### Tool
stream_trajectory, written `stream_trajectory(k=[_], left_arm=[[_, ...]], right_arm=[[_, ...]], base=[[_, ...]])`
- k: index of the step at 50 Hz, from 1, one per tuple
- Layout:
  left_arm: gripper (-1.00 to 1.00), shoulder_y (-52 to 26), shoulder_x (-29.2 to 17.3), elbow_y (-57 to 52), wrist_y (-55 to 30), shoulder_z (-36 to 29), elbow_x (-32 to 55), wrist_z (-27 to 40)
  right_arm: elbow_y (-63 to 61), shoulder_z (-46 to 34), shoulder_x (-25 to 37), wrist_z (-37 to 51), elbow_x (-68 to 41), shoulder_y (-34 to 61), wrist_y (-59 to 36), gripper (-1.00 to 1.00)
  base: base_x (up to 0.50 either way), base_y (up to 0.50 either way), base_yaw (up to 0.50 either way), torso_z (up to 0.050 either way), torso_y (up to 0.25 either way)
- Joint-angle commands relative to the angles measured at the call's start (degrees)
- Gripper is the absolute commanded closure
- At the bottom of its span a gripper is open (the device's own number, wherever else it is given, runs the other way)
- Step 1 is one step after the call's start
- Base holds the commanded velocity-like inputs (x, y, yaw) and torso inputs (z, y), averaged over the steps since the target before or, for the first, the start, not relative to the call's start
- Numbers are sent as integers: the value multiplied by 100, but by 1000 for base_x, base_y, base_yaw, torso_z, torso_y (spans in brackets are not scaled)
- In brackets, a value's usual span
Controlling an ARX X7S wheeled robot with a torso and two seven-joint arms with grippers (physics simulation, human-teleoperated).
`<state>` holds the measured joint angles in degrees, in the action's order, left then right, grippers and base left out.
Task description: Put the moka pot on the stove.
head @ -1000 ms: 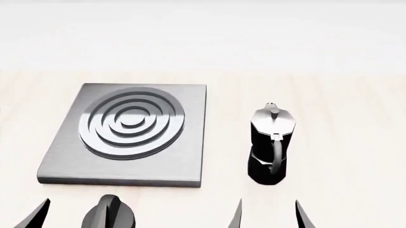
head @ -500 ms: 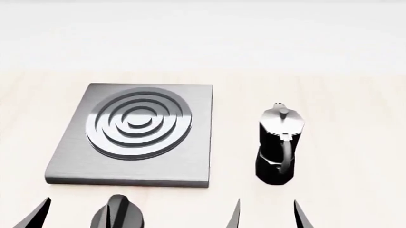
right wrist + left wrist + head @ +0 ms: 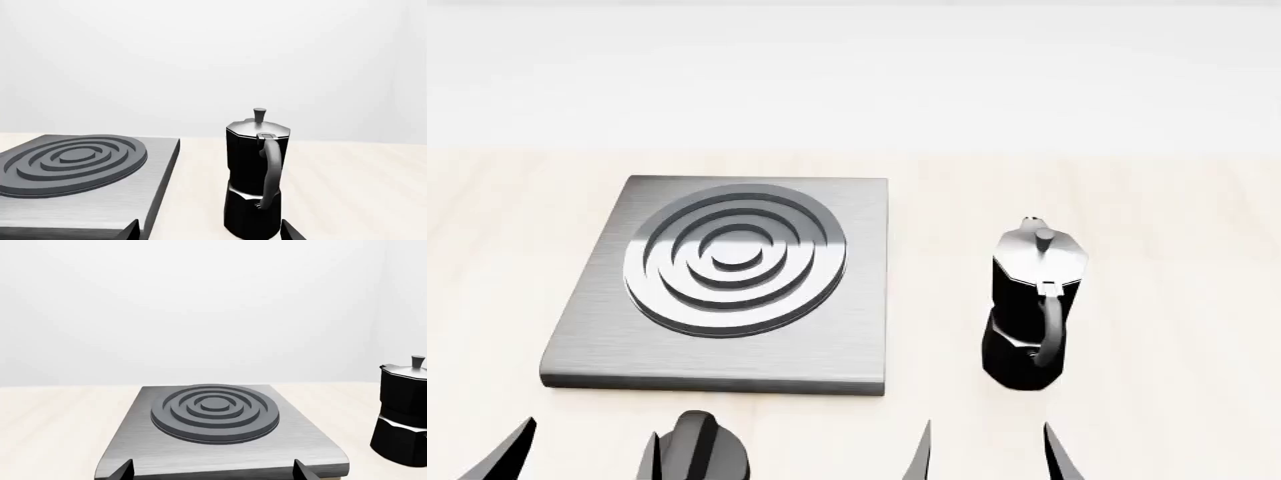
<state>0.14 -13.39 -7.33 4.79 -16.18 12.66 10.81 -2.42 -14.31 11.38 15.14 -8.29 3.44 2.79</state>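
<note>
The moka pot (image 3: 1034, 310) stands upright on the pale wooden counter, to the right of the stove (image 3: 598, 345), its handle facing me. The stove's ring burner (image 3: 737, 258) is bare. My right gripper (image 3: 990, 455) is open and empty at the view's bottom edge, just short of the pot. In the right wrist view the pot (image 3: 257, 175) stands just beyond the open gripper (image 3: 211, 231), nearer one finger. My left gripper (image 3: 585, 455) is open in front of the stove. The left wrist view shows the stove (image 3: 130, 445) past the open gripper (image 3: 213, 472), and the pot (image 3: 403, 415) at the edge.
A round black dial knob (image 3: 701, 452) sits on the counter in front of the stove's near edge, beside my left gripper. The light wooden counter (image 3: 1174, 250) stretches out to the right of the pot and behind the stove. A plain white wall lies behind.
In the head view the stove, pot and dial knob have slid to the right, while both grippers hold the same places at the bottom edge. Both stay open.
</note>
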Motion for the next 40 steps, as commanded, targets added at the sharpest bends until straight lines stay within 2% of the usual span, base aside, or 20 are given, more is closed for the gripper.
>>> stream_trajectory(k=[1,40], left_arm=[[-100,8,-32,-29,-4,-29,21,38],[-100,-47,-83,100,91,-144,61,102]], right_arm=[[18,-44,18,24,-17,20,7,-100],[73,-93,67,80,-208,25,139,-100]], base=[[0,90,0,0,0],[0,131,0,0,0]])
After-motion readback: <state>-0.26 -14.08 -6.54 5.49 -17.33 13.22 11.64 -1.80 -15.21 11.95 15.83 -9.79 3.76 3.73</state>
